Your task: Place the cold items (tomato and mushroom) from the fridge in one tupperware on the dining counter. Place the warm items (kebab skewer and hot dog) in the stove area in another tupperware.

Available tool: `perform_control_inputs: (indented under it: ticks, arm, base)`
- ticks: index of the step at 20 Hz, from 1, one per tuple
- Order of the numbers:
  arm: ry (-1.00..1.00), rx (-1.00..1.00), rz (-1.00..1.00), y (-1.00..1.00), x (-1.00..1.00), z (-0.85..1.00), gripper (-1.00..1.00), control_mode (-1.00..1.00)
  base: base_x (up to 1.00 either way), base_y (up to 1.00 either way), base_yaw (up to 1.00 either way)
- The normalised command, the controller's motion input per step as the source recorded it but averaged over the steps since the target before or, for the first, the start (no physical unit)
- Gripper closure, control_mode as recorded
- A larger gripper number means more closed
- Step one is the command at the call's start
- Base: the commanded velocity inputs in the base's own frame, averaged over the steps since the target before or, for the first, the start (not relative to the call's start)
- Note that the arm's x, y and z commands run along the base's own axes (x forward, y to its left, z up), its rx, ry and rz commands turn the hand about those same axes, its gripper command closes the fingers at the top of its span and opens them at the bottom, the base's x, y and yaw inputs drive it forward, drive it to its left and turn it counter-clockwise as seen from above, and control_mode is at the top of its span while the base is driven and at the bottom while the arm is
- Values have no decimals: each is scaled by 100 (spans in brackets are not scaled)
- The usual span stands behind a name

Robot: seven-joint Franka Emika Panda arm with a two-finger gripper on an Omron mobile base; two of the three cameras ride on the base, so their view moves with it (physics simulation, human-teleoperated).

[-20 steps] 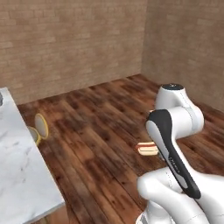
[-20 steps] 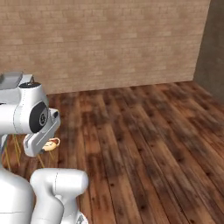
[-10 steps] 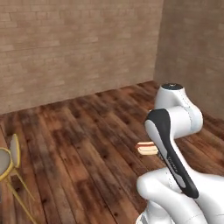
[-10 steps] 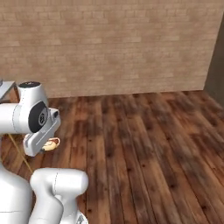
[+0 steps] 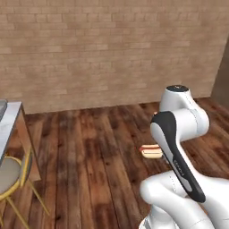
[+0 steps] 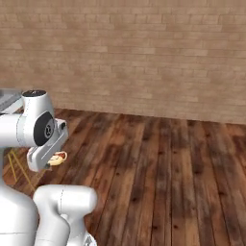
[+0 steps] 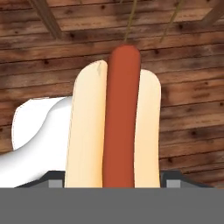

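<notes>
Gripper (image 7: 113, 186) pinching the hot dog (image 7: 113, 131), carried in the air above the wood floor (image 6: 158, 163). From the left base it pokes out beside the arm (image 5: 179, 134), sausage horizontal. Counter (image 5: 6, 129) edge and a yellow stool (image 5: 13, 179) sit at far left; brick wall (image 5: 112, 49) behind.
</notes>
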Motion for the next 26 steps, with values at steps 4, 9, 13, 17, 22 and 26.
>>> perform_control_inputs:
  ticks: [4, 9, 13, 17, 22, 26]
  arm:
    - [0, 0, 0, 0, 0, 0, 100, 100]
    - [0, 0, 0, 0, 0, 0, 100, 100]
    - [0, 0, 0, 0, 0, 0, 100, 100]
    - [0, 0, 0, 0, 0, 0, 100, 100]
    - [0, 0, 0, 0, 0, 0, 100, 100]
    - [0, 0, 0, 0, 0, 0, 100, 100]
  base:
    - [100, -42, 53]
    - [100, -61, 61]
    - [100, -73, 59]
    - [100, -78, 59]
    - [96, -73, 69]
    - [68, -77, 73]
